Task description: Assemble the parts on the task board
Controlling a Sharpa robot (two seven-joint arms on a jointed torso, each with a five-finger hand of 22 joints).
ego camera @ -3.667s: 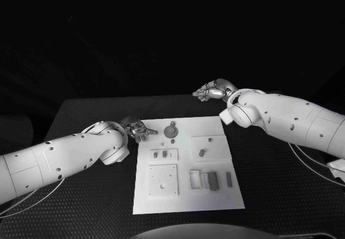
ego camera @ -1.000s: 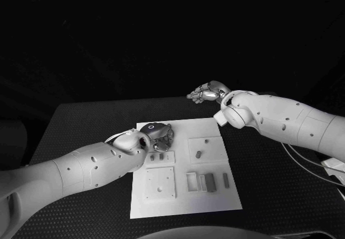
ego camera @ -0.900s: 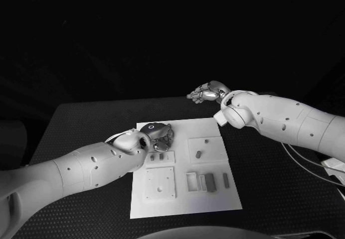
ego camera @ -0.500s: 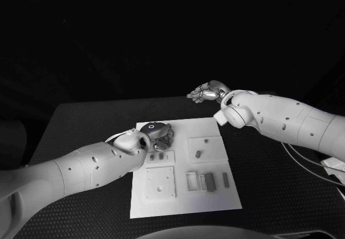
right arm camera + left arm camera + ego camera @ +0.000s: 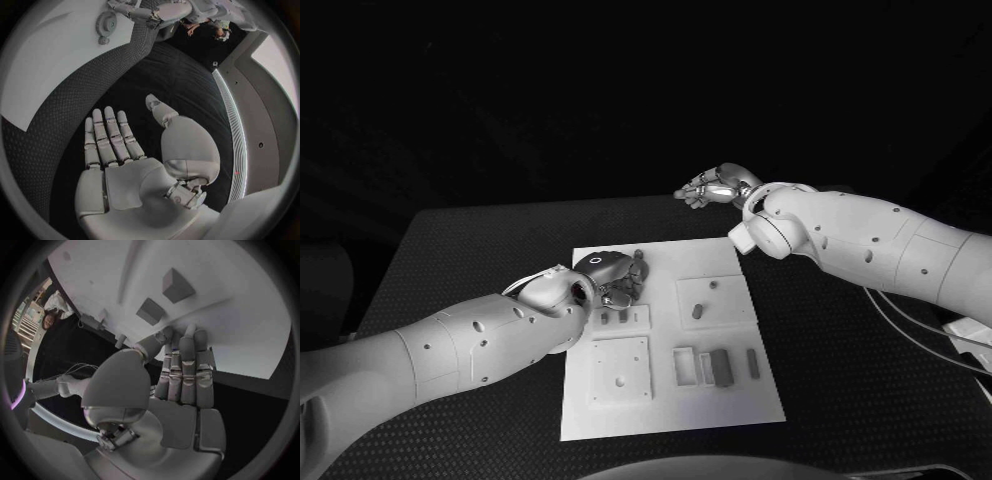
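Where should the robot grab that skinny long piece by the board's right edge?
Probably at its middle, pinching across the narrow width from straight above. The long thin part seems to lie flat on the task board, so only its long sides offer hold.

task board [image 5: 733, 400]: plain white plate, with raised white square blocks on it
parts [image 5: 727, 366]: dark grey, small pieces against the white of the task board
table [image 5: 459, 250]: black, with a fine dotted weave all round the task board
left hand [image 5: 610, 275]: silver metal, with a dark round cap on its back, over the task board's far left corner
right hand [image 5: 715, 187]: silver metal, beyond the task board's far edge
arms [image 5: 877, 240]: white shells with small dark dots
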